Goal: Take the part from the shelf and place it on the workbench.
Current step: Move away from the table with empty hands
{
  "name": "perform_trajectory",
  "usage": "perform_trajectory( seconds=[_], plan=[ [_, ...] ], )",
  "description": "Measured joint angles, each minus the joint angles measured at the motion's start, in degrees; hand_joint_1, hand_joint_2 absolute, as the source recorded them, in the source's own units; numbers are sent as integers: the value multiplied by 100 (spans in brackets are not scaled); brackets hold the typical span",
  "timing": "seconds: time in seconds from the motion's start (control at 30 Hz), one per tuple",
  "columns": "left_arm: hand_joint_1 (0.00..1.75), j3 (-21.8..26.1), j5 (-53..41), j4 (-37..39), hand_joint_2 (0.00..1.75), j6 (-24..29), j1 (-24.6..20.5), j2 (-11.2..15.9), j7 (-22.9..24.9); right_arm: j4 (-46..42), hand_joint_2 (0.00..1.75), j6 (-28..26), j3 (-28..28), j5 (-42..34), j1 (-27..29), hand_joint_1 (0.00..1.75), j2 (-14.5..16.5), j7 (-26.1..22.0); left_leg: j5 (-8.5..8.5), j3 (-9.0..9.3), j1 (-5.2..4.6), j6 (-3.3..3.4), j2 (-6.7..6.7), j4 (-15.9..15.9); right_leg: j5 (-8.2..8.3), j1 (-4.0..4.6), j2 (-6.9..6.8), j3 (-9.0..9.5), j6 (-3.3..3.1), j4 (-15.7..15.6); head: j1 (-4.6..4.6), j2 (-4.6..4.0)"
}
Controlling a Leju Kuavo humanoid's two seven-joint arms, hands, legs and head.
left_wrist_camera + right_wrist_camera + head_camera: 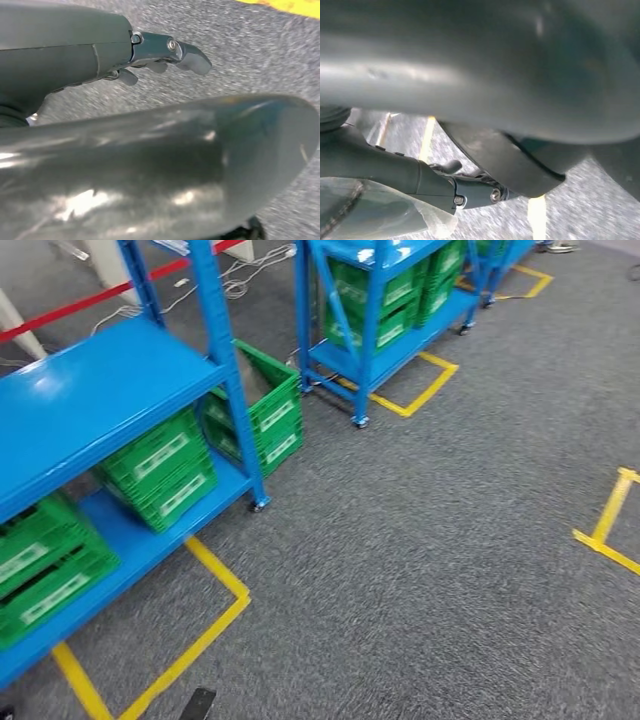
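A blue metal shelf stands at my left, with green plastic crates on its low tier and two more at its far end. What lies inside the crates is too blurred to tell. My left hand hangs over grey carpet, fingers stretched out and the thumb apart, holding nothing. My right hand also hangs beside my body with straight fingers and nothing between them.
A second blue shelf with green crates stands farther back. Yellow tape marks the floor around the shelves, with another mark at the right. Grey carpet spreads wide ahead and to the right. A red strip runs behind the near shelf.
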Motion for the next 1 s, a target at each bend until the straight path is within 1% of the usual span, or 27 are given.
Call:
perform_trajectory(
  seconds=[0.03,0.07,0.1,0.13,0.17,0.2,0.23,0.27,0.3,0.37,0.4,0.47,0.5,0.53,0.57,0.6,0.63,0.67,0.7,0.73,0.77,0.8,0.83,0.87,0.9,0.97,1.0],
  plan=[
    [0,10,29,0,0,25,3,-3,-75,1,0,3,0,14,3,0,1,-29,2,-3,4,14,-73,1,-173,-7,104,-203,11,409,9,0],
    [0,26,57,0,0,46,13,-6,-143,1,0,10,0,27,6,0,1,-40,2,-1,5,22,-153,2,-275,-11,152,-389,23,753,12,0],
    [0,46,85,0,0,63,26,-8,-202,1,0,19,0,36,6,0,1,-33,1,4,6,22,-235,4,-270,-14,169,-504,30,926,12,0],
    [0,67,118,0,0,70,42,-9,-257,1,0,29,0,45,6,0,0,-12,-2,10,9,19,-324,9,-148,-20,178,-519,35,879,11,0],
    [0,92,164,0,0,62,54,-10,-315,1,0,43,1,61,5,0,-1,9,-7,18,15,11,-412,18,70,-29,209,-425,37,601,10,0],
    [0,126,231,0,0,29,62,-3,-379,1,0,64,1,88,5,0,-5,21,-17,20,23,-6,-496,31,303,-48,317,-270,39,202,13,0],
    [0,170,304,0,0,-30,64,24,-440,4,0,91,2,121,7,0,-11,22,-33,12,23,-33,-576,58,461,-66,458,-109,38,-181,16,0],
    [0,221,374,0,0,-104,65,65,-497,7,0,121,2,153,5,0,-18,13,-40,-6,24,-68,-649,78,546,-79,583,24,24,-457,18,0],
    [0,273,419,0,0,-183,69,117,-540,9,0,146,2,174,0,0,-27,6,-43,-28,29,-107,-710,91,556,-83,671,100,2,-596,20,0],
    [0,347,444,0,0,-306,97,218,-600,11,0,146,2,183,-16,0,-40,17,-23,-62,47,-181,-831,89,537,-70,610,153,-70,-632,15,0],
    [0,370,430,1,0,-354,116,260,-620,10,0,124,2,171,-21,0,-47,32,-35,-73,50,-211,-807,104,547,-71,544,164,-107,-649,13,0],
    [0,386,347,2,0,-459,133,332,-642,10,0,67,-6,101,-23,0,-66,89,-217,-195,37,-269,-535,377,557,-79,386,188,-181,-684,-20,0],
    [0,386,284,2,0,-518,135,358,-641,11,0,51,-19,46,-20,0,-82,119,-395,-337,34,-294,-340,691,550,-73,296,199,-210,-691,-35,0],
    [0,382,217,2,0,-577,134,381,-635,11,0,39,-42,-18,-12,0,-103,145,-589,-523,38,-316,-209,1091,537,-64,201,205,-229,-693,-49,0],
    [0,375,152,2,0,-634,140,401,-629,11,0,33,-79,-82,-3,0,-127,162,-739,-700,48,-332,-149,1470,524,-58,103,212,-240,-692,-49,0],
    [0,368,92,3,0,-676,155,415,-626,11,0,24,-119,-141,5,0,-151,170,-788,-803,57,-341,-126,1696,510,-55,16,223,-243,-691,-49,0],
    [0,360,42,3,0,-703,176,427,-633,11,0,13,-161,-194,10,0,-170,176,-727,-810,64,-344,-109,1720,495,-54,-61,238,-242,-691,-49,0],
    [0,353,-3,4,0,-724,196,439,-648,11,0,1,-205,-235,10,0,-181,182,-558,-697,67,-337,-80,1499,478,-53,-131,262,-236,-691,-50,0],
    [0,345,-32,5,0,-734,209,452,-666,10,0,-9,-242,-266,9,0,-186,186,-338,-502,62,-316,4,1113,456,-50,-194,294,-223,-691,-50,0],
    [0,336,-51,7,0,-741,213,466,-684,10,0,-16,-275,-285,9,0,-187,186,-175,-301,37,-286,161,718,430,-42,-254,317,-201,-690,-50,0],
    [0,326,-67,8,0,-748,207,477,-697,10,0,-20,-304,-297,10,0,-187,186,-74,-141,6,-249,303,391,402,-27,-310,340,-169,-686,-51,0],
    [0,318,-75,8,0,-752,199,485,-706,10,0,-22,-323,-303,11,0,-189,187,-46,-59,-24,-216,414,205,377,-11,-371,358,-136,-683,-50,0],
    [0,311,-81,9,0,-758,196,490,-712,10,0,-23,-339,-307,11,0,-190,189,-74,-43,-48,-193,448,150,358,3,-435,373,-107,-686,-51,0],
    [0,306,-85,10,0,-763,200,495,-717,9,0,-23,-355,-311,6,0,-191,191,-77,-51,-53,-168,387,126,344,11,-507,404,-80,-694,-52,0],
    [0,303,-85,13,0,-768,215,501,-719,8,0,-23,-373,-312,-2,0,-193,194,-66,-47,-40,-142,316,105,319,6,-508,422,-53,-694,-51,0],
    [0,295,-85,16,0,-773,228,516,-722,4,0,-22,-405,-315,-7,0,-198,198,-40,-24,-2,-77,170,60,148,-18,-249,340,-3,-473,-29,0],
    [0,289,-85,17,0,-774,222,520,-723,3,0,-23,-415,-316,-3,0,-204,201,-30,-14,17,-50,94,45,-11,-31,-58,195,16,-180,-15,0]
  ],
)
